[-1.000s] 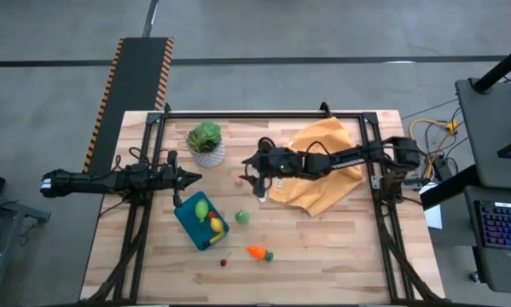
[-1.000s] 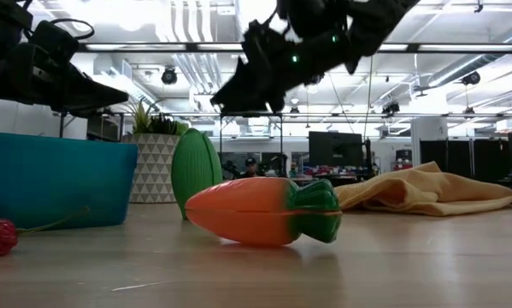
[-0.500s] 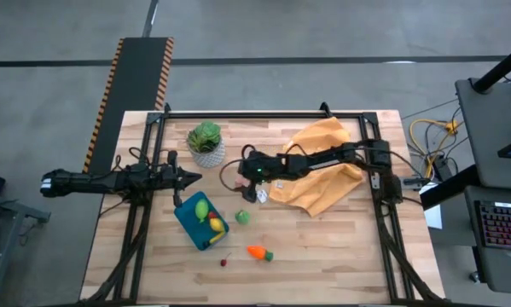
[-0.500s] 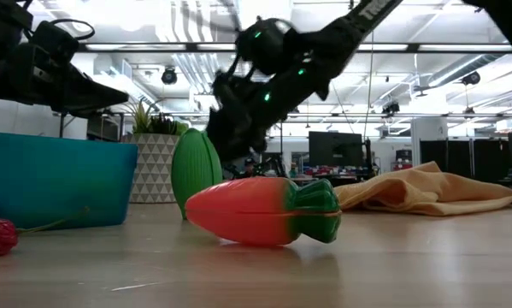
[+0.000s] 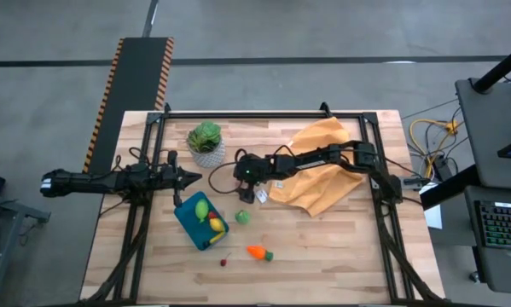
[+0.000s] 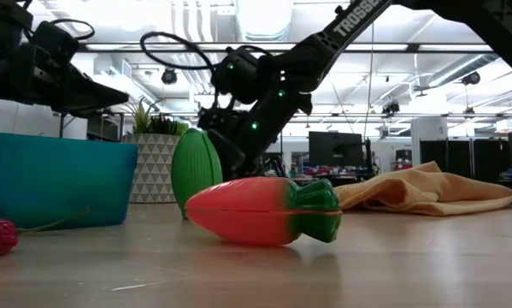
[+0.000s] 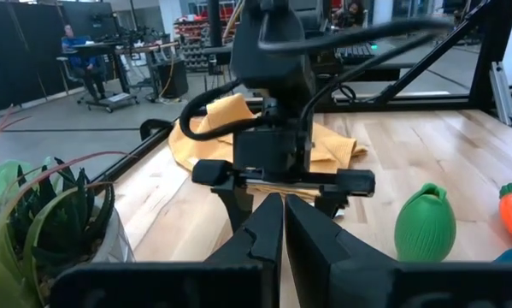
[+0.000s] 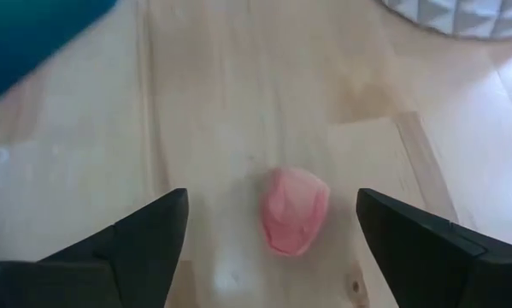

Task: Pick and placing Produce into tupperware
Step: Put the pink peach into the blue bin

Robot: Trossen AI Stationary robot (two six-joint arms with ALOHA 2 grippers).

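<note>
Small pink produce piece [image 8: 294, 210] on bare wood between right jaws, untouched

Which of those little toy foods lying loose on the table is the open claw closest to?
The small pink piece, lying between the right gripper's spread fingers. The green one, the carrot and the red one lie farther off.

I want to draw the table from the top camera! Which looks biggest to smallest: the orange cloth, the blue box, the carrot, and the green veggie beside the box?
1. orange cloth
2. blue box
3. carrot
4. green veggie, nearly the carrot's size
</note>
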